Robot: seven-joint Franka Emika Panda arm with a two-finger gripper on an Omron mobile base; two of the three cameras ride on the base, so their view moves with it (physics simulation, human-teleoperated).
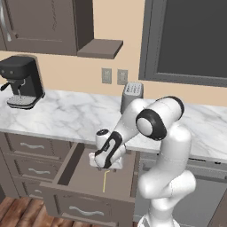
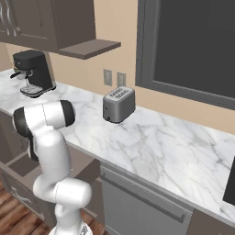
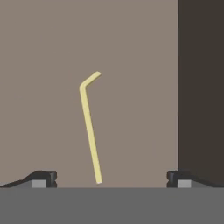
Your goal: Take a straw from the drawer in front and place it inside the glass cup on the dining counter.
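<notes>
I've got the gripper hanging over the pulled-out drawer, fingers spread wide and holding nothing. In the hand view the two dark tips sit far apart at the bottom edge, and the straw lies flat on the drawer floor between them, its near end about midway between the tips.

This looks like the reach for the pick, so here's how I want to run it. The straw is very slim and lies flat, so I should come straight down and let the tips nearly meet the drawer floor before closing, or the pads will shut above it. I'd take it on the long straight shaft, away from the bend, and keep the tips across the shaft, one on each side. It leans a little off the line between them, so a slight roll of the wrist may help. The dark drawer wall stands off to one side; I'd stay clear of it.

The straw itself: pale yellow, thin, a straight shaft with a short angled top end. From the left base view it lies toward the drawer's front, just below the hand.
</notes>
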